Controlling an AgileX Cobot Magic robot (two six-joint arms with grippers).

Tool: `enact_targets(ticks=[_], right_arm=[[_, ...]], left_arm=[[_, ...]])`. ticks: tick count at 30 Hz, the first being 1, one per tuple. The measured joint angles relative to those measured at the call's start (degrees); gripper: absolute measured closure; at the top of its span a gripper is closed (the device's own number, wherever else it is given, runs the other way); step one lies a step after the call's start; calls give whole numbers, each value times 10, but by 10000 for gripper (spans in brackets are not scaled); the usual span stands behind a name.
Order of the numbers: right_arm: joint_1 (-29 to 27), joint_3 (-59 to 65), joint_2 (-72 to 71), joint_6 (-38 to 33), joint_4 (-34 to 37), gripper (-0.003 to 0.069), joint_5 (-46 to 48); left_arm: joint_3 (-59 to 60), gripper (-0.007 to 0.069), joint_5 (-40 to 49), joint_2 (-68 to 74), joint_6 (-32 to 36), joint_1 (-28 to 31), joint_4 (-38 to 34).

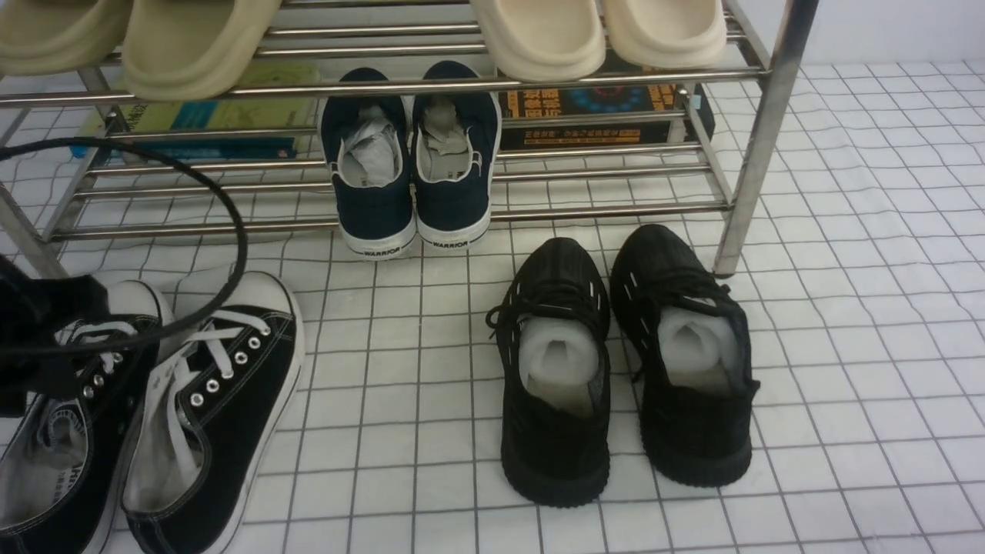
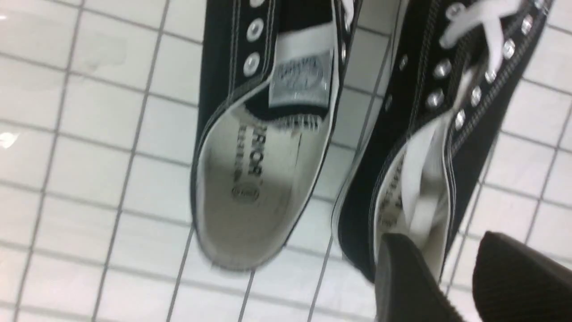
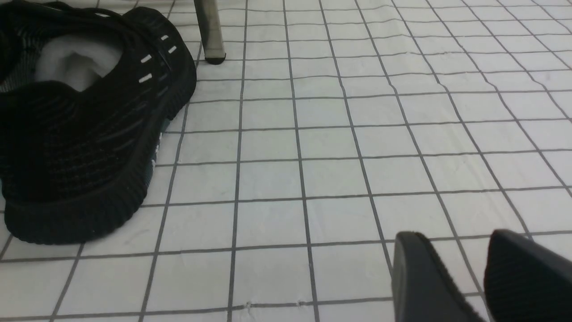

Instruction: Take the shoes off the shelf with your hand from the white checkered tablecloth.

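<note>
The black canvas shoes (image 1: 219, 400) with white laces and toe caps lie side by side on the white checkered tablecloth (image 1: 846, 346) at the front left, in front of the steel shelf (image 1: 750, 177). My left gripper (image 1: 42, 346), black with a looping cable, hovers over the left shoe and hides part of it. In the left wrist view both shoes (image 2: 263, 147) lie below my left gripper (image 2: 442, 241). It is open, and one shoe's heel wall shows in the gap between its fingers. My right gripper (image 3: 451, 237) is open and empty over bare cloth.
A navy "WARRIOR" pair (image 1: 415, 169) sits on the shelf's lowest tier, beside books (image 1: 600, 108). Beige slippers (image 1: 192, 46) are on the tier above. An all-black knit pair (image 1: 623, 362) stands on the cloth mid-right and also shows in the right wrist view (image 3: 80, 134), near a shelf leg (image 3: 209, 31).
</note>
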Motion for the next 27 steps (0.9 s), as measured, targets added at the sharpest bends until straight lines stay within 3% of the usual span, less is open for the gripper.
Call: enact_targets(ticks=[5,9,13,18,27], right_arm=[[0,0,0,0,0,420,0],[0,0,0,0,0,420,0],[0,0,0,0,0,420,0],[0,0,0,0,0,420,0],[0,0,0,0,0,420,0]], left_arm=[[11,508,25,-109,63,0,-3],[86,615,-4,-236,139,0,-41],[200,623,-121,-367,192,0,-103],[314,623,-260,-478,202,0,-159],[399,620,-325,-532,210,0,-131]])
